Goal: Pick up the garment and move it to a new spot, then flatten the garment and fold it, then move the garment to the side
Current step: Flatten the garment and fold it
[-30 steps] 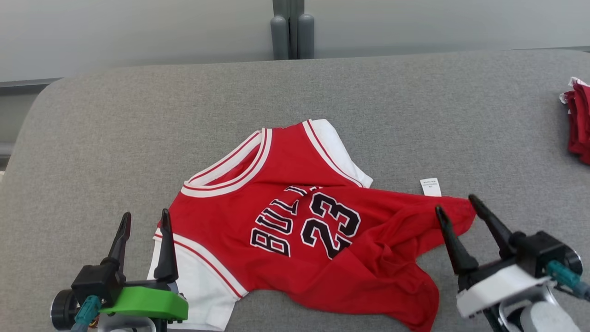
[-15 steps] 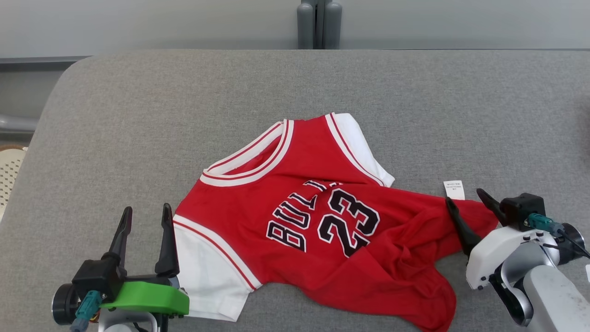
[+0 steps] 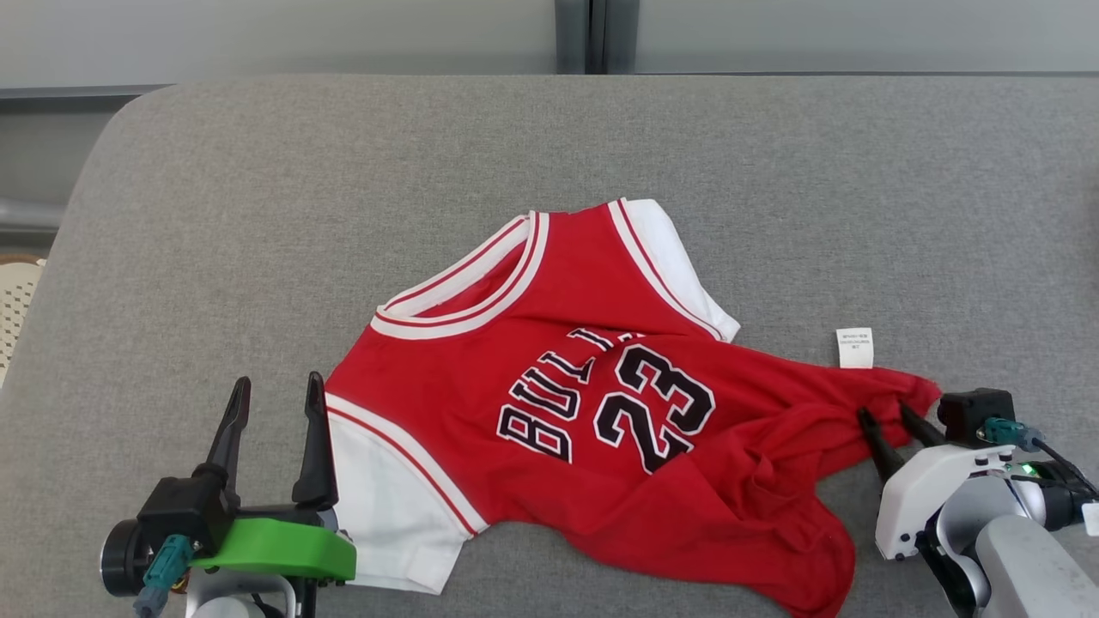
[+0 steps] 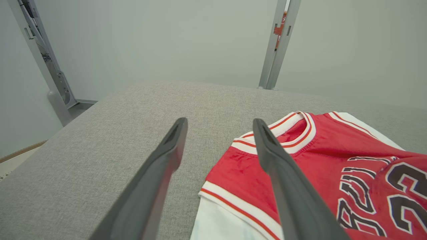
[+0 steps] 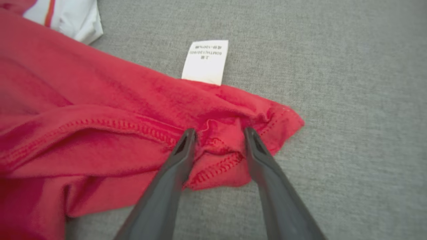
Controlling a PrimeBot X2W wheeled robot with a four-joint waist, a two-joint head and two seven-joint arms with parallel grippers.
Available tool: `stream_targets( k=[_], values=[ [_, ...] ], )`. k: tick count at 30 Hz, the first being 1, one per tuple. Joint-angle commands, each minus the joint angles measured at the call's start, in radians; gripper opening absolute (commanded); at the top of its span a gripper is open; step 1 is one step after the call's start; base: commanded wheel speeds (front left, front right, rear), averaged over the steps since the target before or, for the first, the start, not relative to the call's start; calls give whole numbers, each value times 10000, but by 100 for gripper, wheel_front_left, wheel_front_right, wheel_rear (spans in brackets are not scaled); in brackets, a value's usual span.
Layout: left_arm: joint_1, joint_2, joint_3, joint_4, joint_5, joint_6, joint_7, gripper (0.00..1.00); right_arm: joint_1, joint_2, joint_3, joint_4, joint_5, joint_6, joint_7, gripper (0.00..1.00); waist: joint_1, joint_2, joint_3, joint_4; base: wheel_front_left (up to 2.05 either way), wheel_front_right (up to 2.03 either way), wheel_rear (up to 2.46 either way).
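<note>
The garment (image 3: 549,403) is a red jersey with white trim and "BULLS 23" on it. It lies rumpled on the grey padded table (image 3: 258,215), neck toward the far left, hem bunched at the right. My right gripper (image 3: 883,409) is down on the hem's right corner, just below the white care label (image 3: 855,347). In the right wrist view the right gripper (image 5: 218,131) has its fingers apart, pressing into the garment (image 5: 100,110) with a puckered fold between them. My left gripper (image 3: 279,380) stands open beside the white sleeve; in the left wrist view the left gripper (image 4: 220,122) points past the garment's (image 4: 333,150) collar.
The table's rounded left corner and far edge are near a grey upright post (image 3: 588,34) and pale wall. A cream perforated object (image 3: 17,300) shows beyond the left edge. The care label (image 5: 205,61) lies flat on bare grey cloth.
The camera has shifted. My right gripper has lowered onto the hem corner and its jaws have narrowed around a fold of fabric. The left gripper holds the same pose.
</note>
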Motion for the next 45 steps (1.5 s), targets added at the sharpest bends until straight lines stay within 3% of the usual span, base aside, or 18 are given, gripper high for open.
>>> stream_targets(
  k=[1,10,18,19,25,31,45],
  values=[
    [-187,-8,-14,25,89,-48,-27,100,36,6,52,304,58,-23,269,0,0,0,17,44,0,0,0],
    [-332,-23,-7,9,79,-50,-27,100,-2092,-698,-437,144,-75,-20,-49,0,0,0,229,281,0,0,0],
    [-545,-30,-67,89,58,-85,-27,100,-4323,-1134,-731,1025,-458,-20,-355,0,0,0,410,537,0,0,0],
    [-566,-30,-91,92,32,-81,-25,100,-4497,-1103,-637,1209,-484,-20,-403,100,0,0,418,566,0,0,0],
    [-434,-30,-94,159,-40,34,-27,100,-4772,-891,-321,1794,-376,-20,-1136,100,0,0,235,489,0,0,0],
    [-140,-29,128,100,112,47,-25,100,-4029,-690,45,1422,-24,-20,-2177,100,0,0,-242,93,0,0,0],
    [412,70,482,17,278,-73,-27,100,-538,-92,-149,-2116,653,-18,-2649,100,0,0,-1056,-739,0,0,0]
  ],
)
